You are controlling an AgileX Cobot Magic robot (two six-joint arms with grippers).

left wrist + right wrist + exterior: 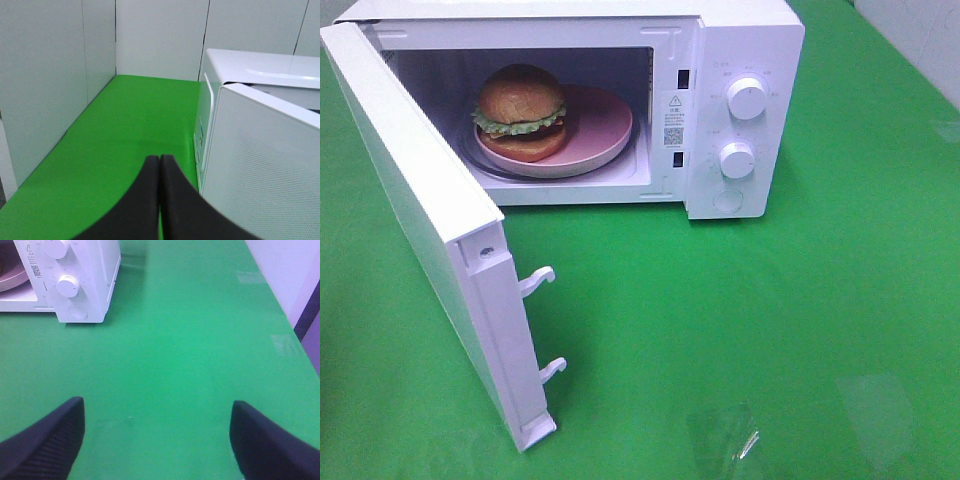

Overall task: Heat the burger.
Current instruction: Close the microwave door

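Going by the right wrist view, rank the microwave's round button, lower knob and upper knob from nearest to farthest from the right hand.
1. round button, lowest of the three, closest to the right hand.
2. lower knob, in the middle, just above the button.
3. upper knob, highest of the three, farthest.

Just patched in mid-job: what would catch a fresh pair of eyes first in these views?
The burger sits on a pink plate inside the white microwave at the back of the green table. The microwave door stands wide open, swung out on the left of the high view. The left gripper is shut beside that door; the right gripper hangs open over the table.
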